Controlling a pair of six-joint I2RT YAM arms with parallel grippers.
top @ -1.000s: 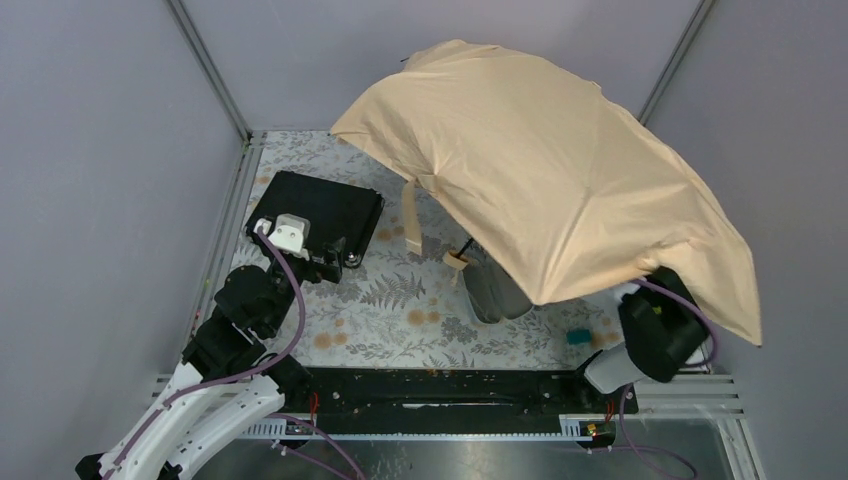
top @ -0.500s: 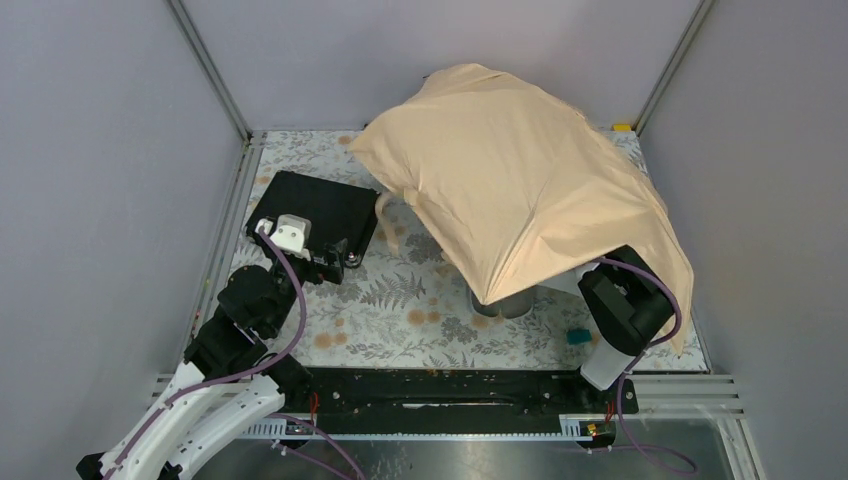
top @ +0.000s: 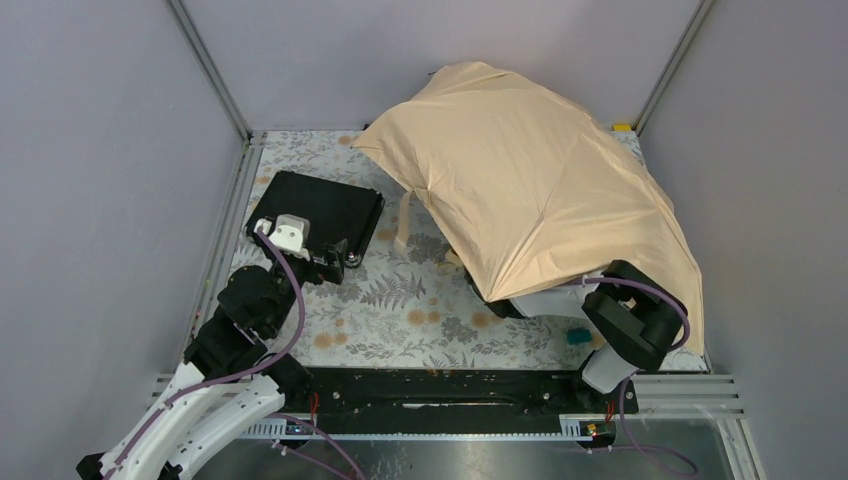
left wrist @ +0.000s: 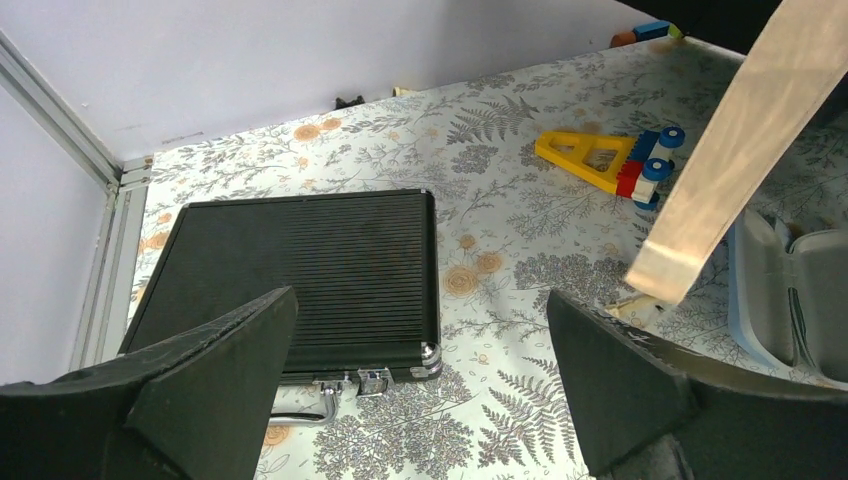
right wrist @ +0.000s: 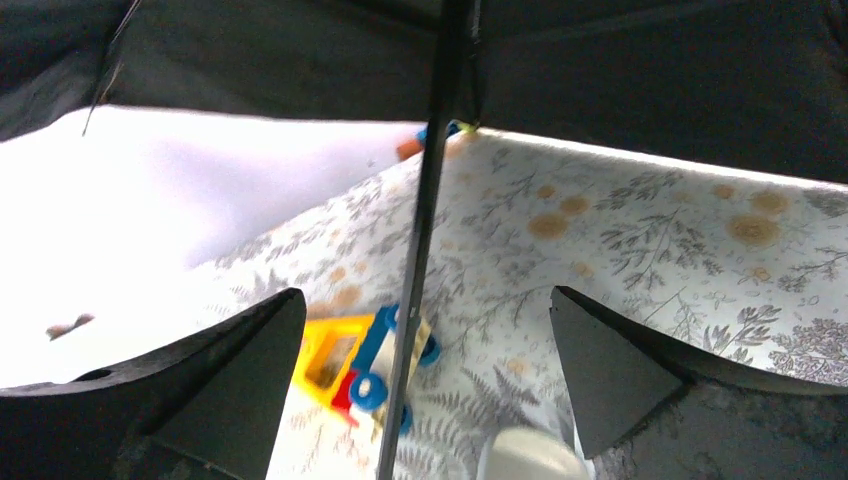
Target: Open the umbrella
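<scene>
The umbrella [top: 540, 190] stands open, and its peach-tan canopy covers the back right of the table. Its strap [left wrist: 740, 150] hangs down at the left edge. From the right wrist I see the black underside [right wrist: 650, 90], with the thin dark shaft [right wrist: 415, 260] running down between my fingers and the end of a grey-white container blurred at the bottom. My right gripper [right wrist: 425, 295] is open, with gaps on both sides of the shaft. From above, the right arm [top: 630, 320] reaches under the canopy rim, which hides the fingers. My left gripper [left wrist: 420, 293] is open and empty, just in front of the black case.
A flat black case [left wrist: 290, 270] lies at the left [top: 318, 210]. A yellow and blue toy truck [left wrist: 605, 160] sits under the canopy. A grey-white container [left wrist: 790, 290] is beside the strap. A small teal block [top: 578, 336] lies near the right arm. Walls enclose the table.
My right gripper has opened and let go of the shaft. The canopy has shifted left and settled lower, and the right arm has drawn back toward the near edge. The left arm has not moved.
</scene>
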